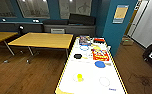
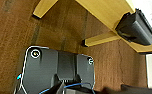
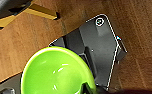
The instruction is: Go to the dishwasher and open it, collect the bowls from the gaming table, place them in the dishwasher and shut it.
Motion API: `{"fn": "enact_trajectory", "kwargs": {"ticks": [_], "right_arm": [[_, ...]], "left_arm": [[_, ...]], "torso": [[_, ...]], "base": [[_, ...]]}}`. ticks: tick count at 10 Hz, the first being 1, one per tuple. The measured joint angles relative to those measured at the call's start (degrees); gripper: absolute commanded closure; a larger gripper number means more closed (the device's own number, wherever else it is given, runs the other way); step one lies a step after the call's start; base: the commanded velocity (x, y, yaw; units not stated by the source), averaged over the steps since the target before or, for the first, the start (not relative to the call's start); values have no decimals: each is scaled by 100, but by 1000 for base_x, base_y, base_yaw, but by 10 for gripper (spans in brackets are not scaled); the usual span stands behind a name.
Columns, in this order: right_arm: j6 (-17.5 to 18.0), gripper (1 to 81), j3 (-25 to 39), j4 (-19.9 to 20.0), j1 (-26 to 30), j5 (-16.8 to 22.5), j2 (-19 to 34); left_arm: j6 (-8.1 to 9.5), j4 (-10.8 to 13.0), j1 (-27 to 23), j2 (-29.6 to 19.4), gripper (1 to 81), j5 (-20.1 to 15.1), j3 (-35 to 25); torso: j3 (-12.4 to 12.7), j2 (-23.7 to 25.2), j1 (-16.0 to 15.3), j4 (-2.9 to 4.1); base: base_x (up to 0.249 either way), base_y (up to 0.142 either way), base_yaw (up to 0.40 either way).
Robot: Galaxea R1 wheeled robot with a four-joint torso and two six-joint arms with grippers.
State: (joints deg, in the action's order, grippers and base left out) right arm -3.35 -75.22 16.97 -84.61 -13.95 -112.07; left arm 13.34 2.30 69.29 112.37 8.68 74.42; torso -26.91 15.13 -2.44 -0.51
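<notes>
The left wrist plate [image 2: 58, 72] is dark grey, wide and flat, with rounded corners and a thin pale edge. A round silver fitting [image 2: 35, 53] sits in one corner. A thin blue cable [image 2: 74, 85] curves beside it. The right wrist plate [image 3: 99, 50] looks the same, with a round fitting [image 3: 99, 22] and a small blue mark [image 3: 118, 38].

Teal walls [image 1: 54, 10] with framed boards enclose a dark wood floor [image 1: 24, 72]. Yellow-topped wooden desks [image 1: 42, 40] stand before a long dark sideboard [image 1: 67, 28]; a poster [image 1: 120, 13] hangs on a pillar.
</notes>
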Motion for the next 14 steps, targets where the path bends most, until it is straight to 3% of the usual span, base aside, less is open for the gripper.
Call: {"fn": "enact_trajectory", "kwargs": {"ticks": [2, 4, 9, 12, 14], "right_arm": [[-2, 811, -78, -9, 0, -16, -146], [-4, 811, -183, -9, 2, -22, -235], [-4, 811, -273, -9, 33, -63, -224], [-6, 811, -315, -9, 261, -44, -299], [-6, 811, -315, -7, 291, 0, -312]], "left_arm": [[345, -10, -472, -396, 10, -41, -339], [800, -18, -1025, -640, 10, -224, -535], [1957, -18, -2527, -664, 10, -1179, -651], [2221, -10, -3467, -325, 10, -1940, -494], [2293, 15, -3906, 67, 10, -2372, -232]], "torso": [[0, 0, 0, 0], [0, 0, 0, 0], [-2, 0, 0, 0], [-2, 0, -2, 0], [-2, 0, -2, 0]], "base": [[0, 0, 0], [0, 0, 0], [0, 0, 0], [0, 0, 0], [0, 0, 0]]}}
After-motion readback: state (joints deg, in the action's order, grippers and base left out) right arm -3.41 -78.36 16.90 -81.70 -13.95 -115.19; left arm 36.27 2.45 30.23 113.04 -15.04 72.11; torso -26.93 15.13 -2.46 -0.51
